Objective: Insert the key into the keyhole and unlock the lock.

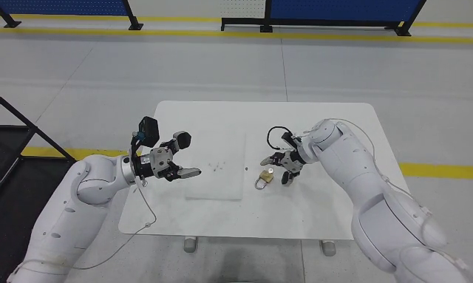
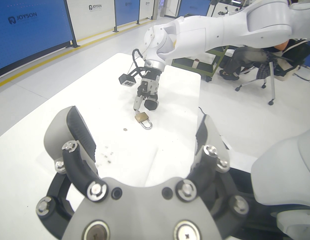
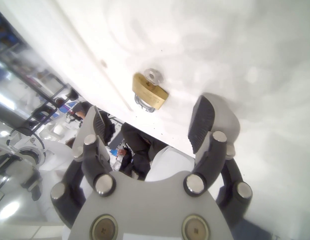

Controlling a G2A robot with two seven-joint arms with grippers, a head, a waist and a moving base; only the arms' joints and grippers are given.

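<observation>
The padlock lies just beyond the spread fingertips of my right gripper; my left gripper, fingers also spread, sits well apart from it.

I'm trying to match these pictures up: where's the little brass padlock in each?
Top view: padlock right of table centre, beside the right gripper.
Left wrist view: padlock mid-picture, beside the right gripper.
Right wrist view: padlock central, just beyond the open fingers.
Shared landmark: the right gripper.

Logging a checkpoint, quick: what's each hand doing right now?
Left hand: open, holding nothing.
Right hand: open, holding nothing; the padlock, with the key inserted, lies close in front of it.
</observation>
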